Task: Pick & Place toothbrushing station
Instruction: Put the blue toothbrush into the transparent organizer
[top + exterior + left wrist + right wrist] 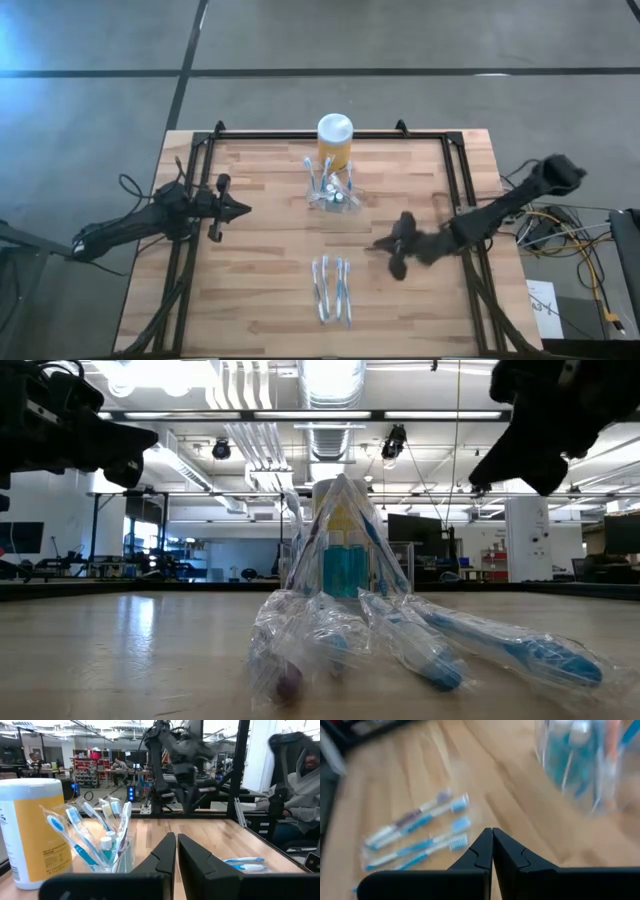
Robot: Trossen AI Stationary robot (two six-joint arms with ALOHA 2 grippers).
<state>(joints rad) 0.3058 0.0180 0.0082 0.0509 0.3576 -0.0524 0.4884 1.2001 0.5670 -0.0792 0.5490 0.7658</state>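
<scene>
The toothbrushing station (331,192) is a small clear holder with several toothbrushes standing in it, at the table's middle toward the far edge. It also shows in the left wrist view (114,854) and the right wrist view (585,765). My left gripper (243,210) hangs level to the station's left, shut and holding nothing, its fingertips (176,842) pointing toward the table's right. My right gripper (378,245) is above the table to the right of and nearer than the station, slanting down, shut (492,837) and holding nothing.
A yellow jar with a white lid (334,140) stands just behind the station. Four toothbrushes in clear wrap (332,288) lie flat near the table's near edge. Black frame rails (462,185) run along the table's sides. A person (300,785) sits beyond the table.
</scene>
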